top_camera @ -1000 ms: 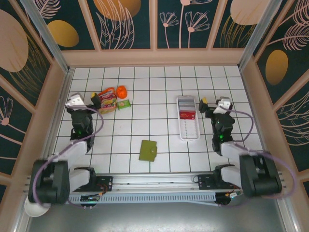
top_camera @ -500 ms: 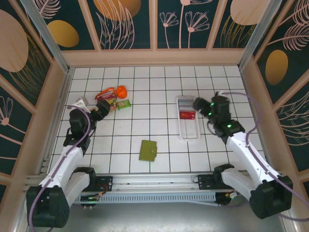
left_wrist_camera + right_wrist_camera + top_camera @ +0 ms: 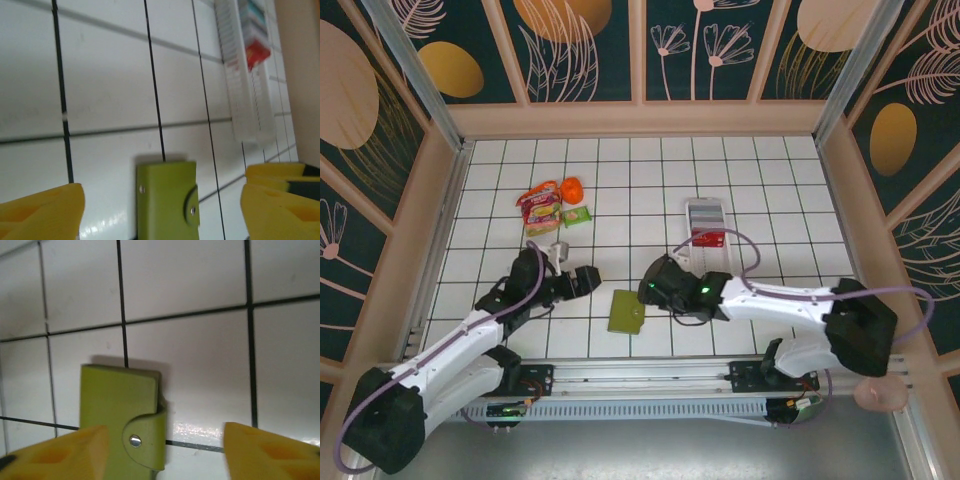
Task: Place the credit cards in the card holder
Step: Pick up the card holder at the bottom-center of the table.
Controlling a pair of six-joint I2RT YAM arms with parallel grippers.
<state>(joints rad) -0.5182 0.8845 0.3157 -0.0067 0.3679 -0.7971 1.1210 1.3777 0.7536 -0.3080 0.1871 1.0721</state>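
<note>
Progress on the job was nil as far as the views showed. The card holder lay folded and snapped shut on the table, near the front edge and between the two arms. The credit cards sat as a red patch in the white tray, well apart from the holder. How many cards there were could not be told, since the tray was small from above and blurred from the left wrist.

The left pincer hung just left of the holder with its jaws spread and nothing between them. The right pincer was just right of the holder, also spread and empty. From each wrist the green holder showed low in the gap between the yellow fingers, its snap tab closed.

Everything was left to do: open the holder, fetch the cards from the tray and slide them in.

The table was white with a black grid of squares, glossy enough to throw back glare. Snack packets lay in a cluster at the far left. Dark teal walls with pale leaf and gold disc patterns, framed in light wood, closed in three sides.
</note>
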